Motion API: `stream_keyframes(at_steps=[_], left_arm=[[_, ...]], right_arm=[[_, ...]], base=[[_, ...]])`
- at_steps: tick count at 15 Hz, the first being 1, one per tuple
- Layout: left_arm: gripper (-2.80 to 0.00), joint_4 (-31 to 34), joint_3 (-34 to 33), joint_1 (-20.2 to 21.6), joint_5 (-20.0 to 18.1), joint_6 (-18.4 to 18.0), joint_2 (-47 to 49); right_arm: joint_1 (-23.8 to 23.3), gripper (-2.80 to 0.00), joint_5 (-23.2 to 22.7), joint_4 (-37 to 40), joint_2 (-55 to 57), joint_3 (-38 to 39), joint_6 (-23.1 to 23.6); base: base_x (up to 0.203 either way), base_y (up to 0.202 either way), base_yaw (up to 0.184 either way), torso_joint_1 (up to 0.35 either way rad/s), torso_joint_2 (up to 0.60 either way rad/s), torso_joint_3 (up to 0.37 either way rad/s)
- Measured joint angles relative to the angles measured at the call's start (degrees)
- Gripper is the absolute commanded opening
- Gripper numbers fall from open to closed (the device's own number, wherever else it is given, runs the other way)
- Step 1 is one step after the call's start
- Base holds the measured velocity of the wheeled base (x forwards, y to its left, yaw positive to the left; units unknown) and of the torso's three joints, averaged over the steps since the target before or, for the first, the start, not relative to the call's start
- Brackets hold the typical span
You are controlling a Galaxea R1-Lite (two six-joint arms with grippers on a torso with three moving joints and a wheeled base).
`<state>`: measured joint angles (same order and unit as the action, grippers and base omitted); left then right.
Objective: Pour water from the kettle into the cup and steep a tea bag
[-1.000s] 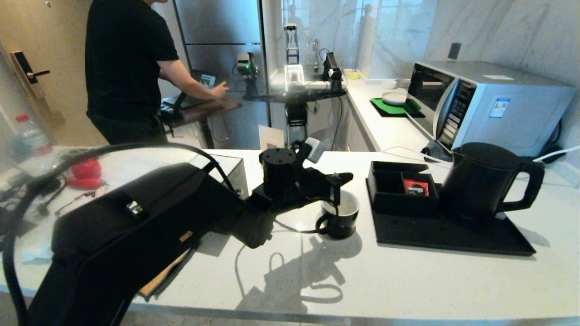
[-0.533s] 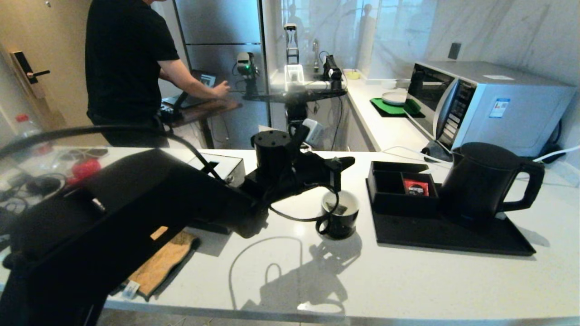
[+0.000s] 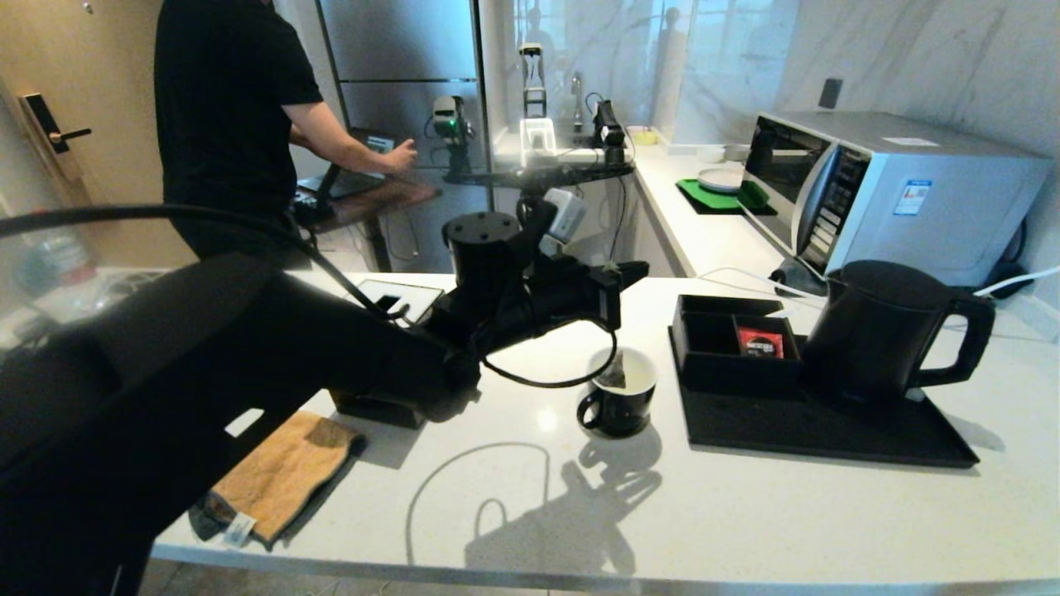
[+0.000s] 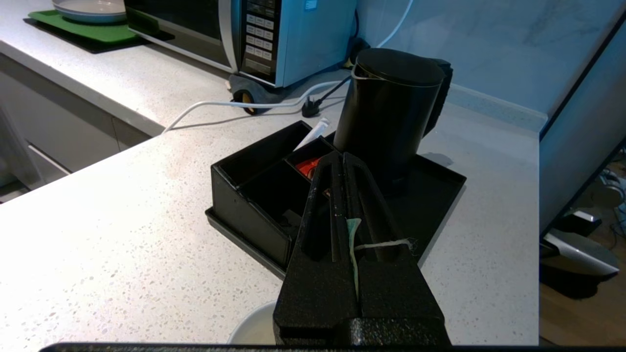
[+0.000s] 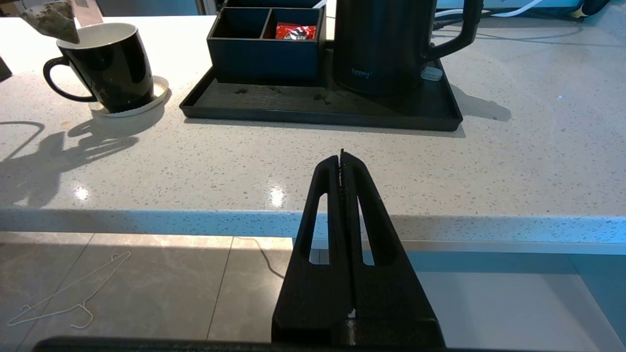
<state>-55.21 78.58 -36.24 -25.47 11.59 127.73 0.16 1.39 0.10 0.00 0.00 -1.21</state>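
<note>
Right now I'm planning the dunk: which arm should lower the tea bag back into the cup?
Left. Its end effector is shut on the tea bag tag, hanging it over the cup. The right end effector sits off the counter edge, shut and empty.

A black tray (image 3: 828, 430) lies on the white speckled tabletop (image 3: 745, 513), with a compartment box (image 3: 720, 348) at its left end; a red packet (image 3: 760, 342) sits in one compartment. A silver microwave (image 3: 894, 190) stands behind, a white cable (image 4: 234, 103) trailing before it. A tan cloth (image 3: 281, 472) lies near the front left edge. A person in black (image 3: 232, 116) stands at a laptop beyond. A wire hanger (image 5: 68, 298) lies on the floor.
</note>
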Motion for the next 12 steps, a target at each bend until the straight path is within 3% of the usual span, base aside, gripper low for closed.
stream_keyframes(at_steps=[12], left_arm=[[-2.8, -2.4, -0.2, 0.0, 0.0, 0.0, 7.9]], right_arm=[[0.0, -2.8, 0.0, 0.0, 0.0, 0.0, 0.0]], base=[[0.0, 0.0, 0.0, 0.0, 0.0, 0.0]])
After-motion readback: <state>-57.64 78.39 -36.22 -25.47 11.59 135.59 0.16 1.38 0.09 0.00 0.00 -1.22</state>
